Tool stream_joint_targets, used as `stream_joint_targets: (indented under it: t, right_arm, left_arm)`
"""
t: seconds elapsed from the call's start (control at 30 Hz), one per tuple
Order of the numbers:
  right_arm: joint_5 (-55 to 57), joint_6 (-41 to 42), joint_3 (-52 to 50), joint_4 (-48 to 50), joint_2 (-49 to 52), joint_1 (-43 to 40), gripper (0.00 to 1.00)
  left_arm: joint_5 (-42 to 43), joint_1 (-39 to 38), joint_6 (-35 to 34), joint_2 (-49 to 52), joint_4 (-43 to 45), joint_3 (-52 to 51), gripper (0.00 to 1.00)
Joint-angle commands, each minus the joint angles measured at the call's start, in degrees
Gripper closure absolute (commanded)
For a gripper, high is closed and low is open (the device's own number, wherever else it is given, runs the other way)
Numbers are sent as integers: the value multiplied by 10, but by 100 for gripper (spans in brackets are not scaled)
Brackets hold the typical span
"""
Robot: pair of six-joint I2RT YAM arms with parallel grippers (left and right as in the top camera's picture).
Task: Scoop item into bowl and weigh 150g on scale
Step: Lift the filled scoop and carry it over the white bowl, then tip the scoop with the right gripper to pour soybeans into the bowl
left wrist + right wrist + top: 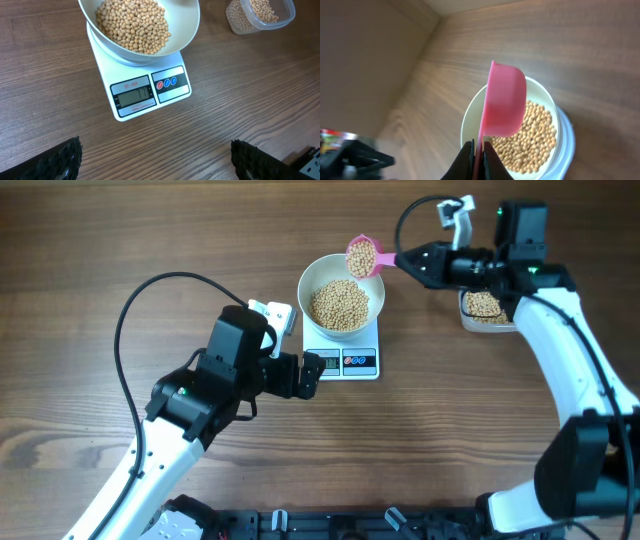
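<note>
Overhead shows the pouring step: the right gripper, clamped on the pink scoop, holds it over the far rim of the bowl of beans on the scale, the left gripper gapes wide at the scale's left, and the next move probably calls for a slow tip while watching the display.

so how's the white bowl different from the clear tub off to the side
The bowl is round and opaque white, while the tub is clear plastic with a rounded-rectangular outline. The bowl sits on the scale, whereas the tub stands directly on the table, apart from the scale. Both hold the same small tan beans.
</note>
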Motion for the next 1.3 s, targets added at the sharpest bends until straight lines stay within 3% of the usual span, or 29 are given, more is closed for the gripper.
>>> stream_joint_targets:
  t: [0.0,0.33,0.67,1.07,1.27]
  right_arm:
    - [113,-75,0,1,-24,42,96]
    - [278,-172,0,-5,-26,123,96]
    - [370,-251,0,-5,-31,183,96]
    - [384,-270,0,32,-51,193,96]
    - [375,-330,0,56,-51,193,96]
  left_arm:
    - [-1,-3,3,3,2,0,0]
    - [-1,-3,3,3,2,0,0]
    - [-1,-3,3,3,2,0,0]
    - [-1,-3,3,3,2,0,0]
    - [-1,-3,3,3,2,0,0]
